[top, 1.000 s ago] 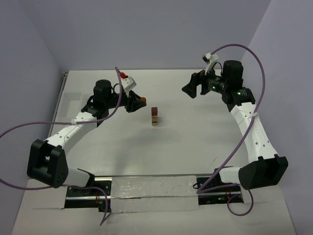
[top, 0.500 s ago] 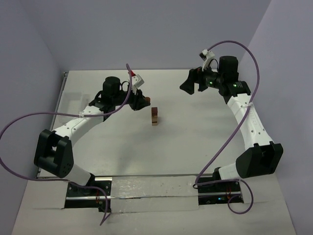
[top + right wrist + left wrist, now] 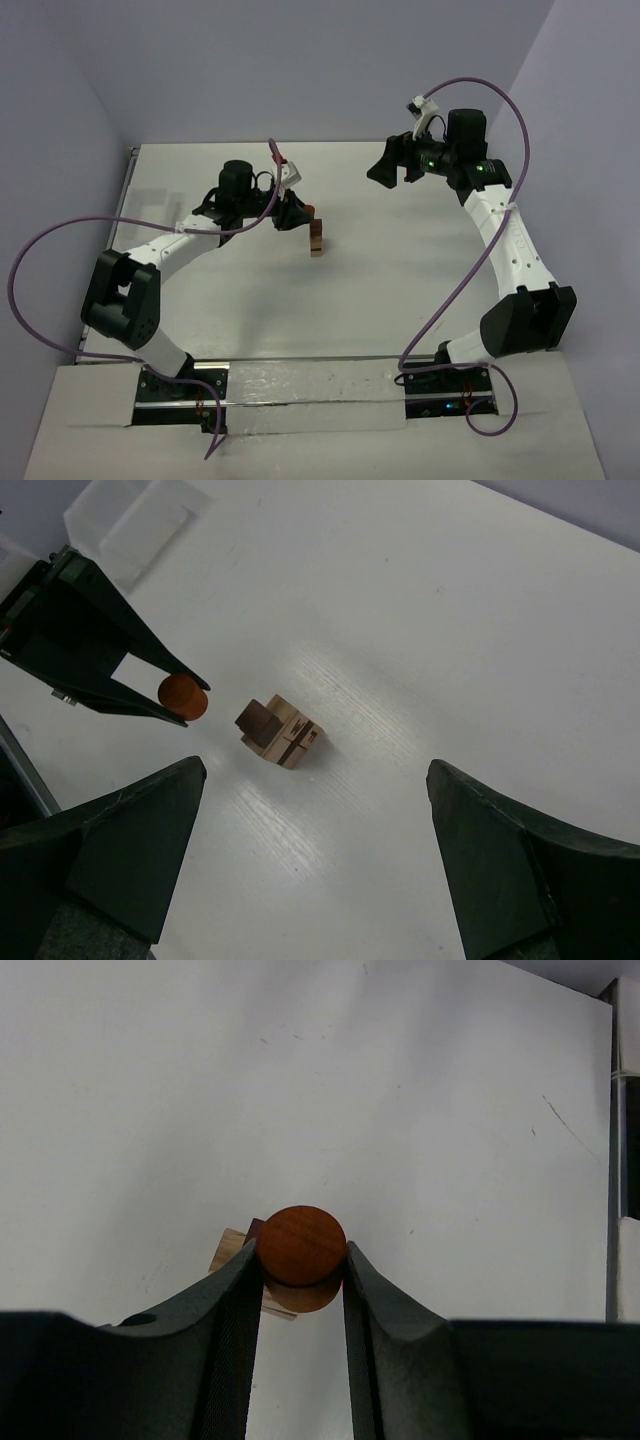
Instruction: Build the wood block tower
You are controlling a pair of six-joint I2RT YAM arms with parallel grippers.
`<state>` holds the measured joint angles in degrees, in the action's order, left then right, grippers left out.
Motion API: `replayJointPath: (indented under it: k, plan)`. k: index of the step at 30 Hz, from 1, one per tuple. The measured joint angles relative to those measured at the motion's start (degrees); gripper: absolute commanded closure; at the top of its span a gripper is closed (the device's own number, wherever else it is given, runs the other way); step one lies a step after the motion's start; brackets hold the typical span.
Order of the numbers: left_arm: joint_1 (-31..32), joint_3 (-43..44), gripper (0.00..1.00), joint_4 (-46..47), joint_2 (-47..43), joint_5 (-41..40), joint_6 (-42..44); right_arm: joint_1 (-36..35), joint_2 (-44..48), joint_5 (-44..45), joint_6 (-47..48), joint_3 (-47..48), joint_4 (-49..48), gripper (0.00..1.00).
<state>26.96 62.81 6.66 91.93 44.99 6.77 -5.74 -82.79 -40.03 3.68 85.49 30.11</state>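
Observation:
The tower (image 3: 316,238) stands mid-table: pale tan blocks topped by a dark brown one, also in the right wrist view (image 3: 278,730). My left gripper (image 3: 304,213) is shut on a round reddish-brown wood block (image 3: 302,1245), held just left of and above the tower's top. The tan tower edge (image 3: 232,1250) peeks out behind the left finger. From the right wrist view the held block (image 3: 182,696) sits apart from the tower. My right gripper (image 3: 390,172) is open and empty, raised at the far right, looking down on the tower.
A white table (image 3: 400,290) with a purple wall behind. A metal rail (image 3: 310,385) runs along the near edge between the arm bases. Purple cables loop off both arms.
My left gripper has carried the round block to the right, from well left of the tower to just beside its top. The right gripper has shifted slightly.

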Motion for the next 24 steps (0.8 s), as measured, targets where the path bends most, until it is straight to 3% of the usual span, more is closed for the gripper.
replayJointPath:
  k: [24]
  plan:
    - [2.1, -11.5, 1.00, 27.2, 4.6, -4.1, -4.7, 0.0, -4.7, -0.5, 0.0, 0.8, 1.4, 0.00]
